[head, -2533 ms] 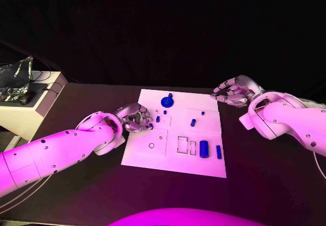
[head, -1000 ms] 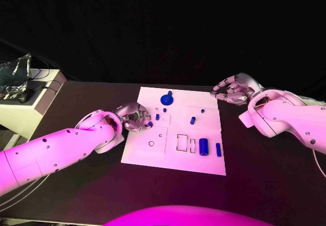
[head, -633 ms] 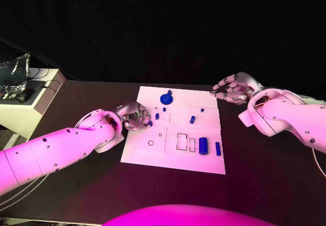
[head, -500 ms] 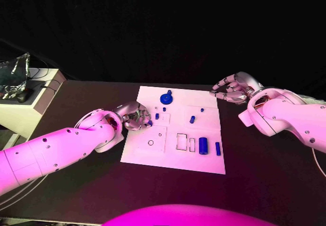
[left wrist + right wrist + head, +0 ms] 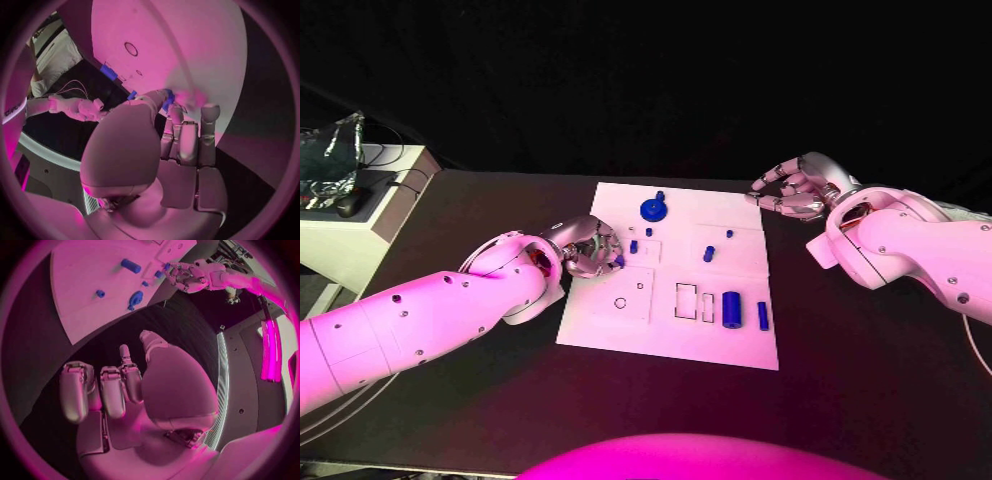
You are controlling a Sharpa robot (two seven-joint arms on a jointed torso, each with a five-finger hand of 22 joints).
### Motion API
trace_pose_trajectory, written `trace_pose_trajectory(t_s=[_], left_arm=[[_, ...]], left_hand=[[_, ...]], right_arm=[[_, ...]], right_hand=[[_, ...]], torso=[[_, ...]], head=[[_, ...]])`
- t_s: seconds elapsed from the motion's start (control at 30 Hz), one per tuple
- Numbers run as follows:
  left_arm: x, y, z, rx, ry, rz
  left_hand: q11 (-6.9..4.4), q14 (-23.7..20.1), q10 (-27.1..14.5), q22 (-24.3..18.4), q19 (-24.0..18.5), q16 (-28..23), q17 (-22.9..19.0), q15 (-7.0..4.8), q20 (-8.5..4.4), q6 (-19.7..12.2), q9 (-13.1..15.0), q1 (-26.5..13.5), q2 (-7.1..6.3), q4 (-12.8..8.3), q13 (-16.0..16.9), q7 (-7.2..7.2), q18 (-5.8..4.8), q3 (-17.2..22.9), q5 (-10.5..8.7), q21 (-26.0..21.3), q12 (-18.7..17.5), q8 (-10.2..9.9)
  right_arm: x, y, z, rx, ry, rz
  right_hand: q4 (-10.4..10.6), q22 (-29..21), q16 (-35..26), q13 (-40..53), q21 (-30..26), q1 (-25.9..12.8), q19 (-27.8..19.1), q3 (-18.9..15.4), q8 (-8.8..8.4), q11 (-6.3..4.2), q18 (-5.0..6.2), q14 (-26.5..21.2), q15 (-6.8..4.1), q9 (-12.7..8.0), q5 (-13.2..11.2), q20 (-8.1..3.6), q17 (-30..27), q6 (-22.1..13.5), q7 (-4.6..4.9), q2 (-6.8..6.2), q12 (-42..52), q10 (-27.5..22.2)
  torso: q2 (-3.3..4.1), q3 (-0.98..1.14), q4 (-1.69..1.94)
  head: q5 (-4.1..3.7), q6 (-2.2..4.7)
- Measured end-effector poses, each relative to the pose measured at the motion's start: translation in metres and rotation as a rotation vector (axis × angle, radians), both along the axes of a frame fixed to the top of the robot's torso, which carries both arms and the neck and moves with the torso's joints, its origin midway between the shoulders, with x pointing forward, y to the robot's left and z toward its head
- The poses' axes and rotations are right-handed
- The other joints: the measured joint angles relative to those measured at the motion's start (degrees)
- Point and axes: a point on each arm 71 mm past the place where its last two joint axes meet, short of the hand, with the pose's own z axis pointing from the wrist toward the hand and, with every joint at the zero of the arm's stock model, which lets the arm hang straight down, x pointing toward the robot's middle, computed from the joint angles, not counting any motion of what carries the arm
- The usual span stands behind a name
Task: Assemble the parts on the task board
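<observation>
A: Where's the left hand (image 5: 593,249)?
B: At the task board's (image 5: 678,330) left edge, fingers pinching a small blue part (image 5: 167,99).
A: And the right hand (image 5: 795,191)?
B: Off the far right corner above bare worktop (image 5: 877,380), fingers curled, holding nothing.

**Black table with the white board at its middle**

The black table (image 5: 473,400) carries the task board (image 5: 678,330), a white plate lying flat at the table's middle, its long sides running from the near edge toward the far edge. The board's far short side lies close to the table's far edge; its near short side stops well short of the near edge. Bare dark tabletop flanks the board on both long sides.
</observation>
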Motion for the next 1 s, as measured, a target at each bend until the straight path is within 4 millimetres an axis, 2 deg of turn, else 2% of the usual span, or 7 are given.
trace_pose_trajectory(t_s=[0.1, 0.33, 0.57, 0.9, 1.0], left_arm=[[-0.0002, -0.0003, 0.0002, 0.0, -0.003, -0.003], [-0.0007, -0.0012, 0.0007, 0.004, -0.011, -0.012], [-0.0006, -0.0017, 0.0018, 0.002, -0.023, -0.017], [-0.001, -0.0022, 0.0032, -0.009, -0.042, -0.023], [-0.0013, -0.0024, 0.0034, -0.013, -0.045, -0.024]], left_hand=[[0.0, 0.2, 0.0, 0.3, 0.1, 0.1, 0.2, -0.2, -0.09, 0.0, 0.0, 0.4, -0.38, -0.2, 0.0, 0.0, 0.01, 0.2, 0.0, 0.1, 0.0, -0.3], [0.0, 0.2, 0.0, 0.8, 0.5, 0.2, 0.6, -0.2, -0.09, 0.5, 0.0, 2.1, 0.13, -1.7, -0.2, -0.19, 0.01, 1.7, -0.01, 0.7, 0.0, -0.2], [-0.61, 0.4, 0.6, 1.5, 0.5, 0.2, 0.7, -0.41, -0.09, 3.0, 1.3, 2.1, 0.11, -2.8, 0.3, -0.73, 0.01, 3.2, -0.08, 1.5, 0.0, 2.0], [-0.9, 0.6, 1.3, 1.8, 0.3, 0.2, 0.8, -0.62, -0.32, 4.4, 3.0, 2.2, -0.01, -3.2, 1.1, -1.04, 0.0, 3.8, -0.22, 1.8, 0.0, 4.0], [-1.09, 0.6, 1.8, 1.9, 0.3, 0.2, 0.8, -0.61, -0.32, 5.1, 3.7, 1.8, 0.37, -3.5, 1.5, -1.31, 0.0, 4.2, -0.22, 1.8, 0.0, 5.2]], right_arm=[[0.0, -0.0001, 0.0, 0.0, 0.0, 0.0], [0.0, -0.0004, 0.0, 0.0, 0.0, -0.001], [-0.0001, -0.0004, 0.0, 0.0, 0.0, 0.0], [-0.0001, -0.0008, 0.0, 0.0, 0.0, -0.001], [-0.0001, -0.001, 0.0, -0.001, 0.0, -0.001]], right_hand=[[0.0, 0.0, 0.0, 0.0, 0.0, 0.0, 0.0, 0.0, 0.0, 0.0, 0.0, 0.0, 0.0, 0.0, 0.0, 0.0, 0.0, 0.0, 0.0, 0.0, 0.0, 0.0], [0.0, 0.0, 0.0, 0.0, 0.0, 0.0, 0.0, 0.0, 0.0, 0.0, 0.0, 0.0, 0.0, 0.0, 0.0, 0.0, 0.0, 0.0, 0.0, 0.0, 0.0, 0.0], [0.0, 0.0, 0.0, 0.0, 0.0, 0.0, 0.0, 0.0, 0.0, 0.0, 0.01, 0.0, 0.0, 0.0, 0.0, 0.0, 0.0, 0.0, 0.0, 0.0, 0.0, 0.0], [0.0, 0.0, 0.0, 0.0, 0.0, 0.0, 0.0, 0.0, 0.0, 0.0, 0.0, 0.0, 0.0, 0.0, 0.0, 0.0, 0.0, 0.0, 0.0, 0.0, 0.0, 0.0], [0.0, 0.0, 0.0, 0.0, 0.0, 0.0, 0.0, 0.0, 0.0, 0.0, 0.0, 0.0, 0.0, 0.0, 0.0, 0.0, 0.0, 0.0, 0.0, 0.0, 0.0, 0.0]], torso=[[0.0, -0.01, 0.01], [0.0, 0.01, 0.02], [0.0, 0.03, 0.02], [0.0, 0.03, 0.01], [0.0, 0.03, 0.0]], head=[[0.01, 0.04], [-0.03, 0.15], [-0.03, 0.25], [-0.01, 0.4], [-0.01, 0.4]])
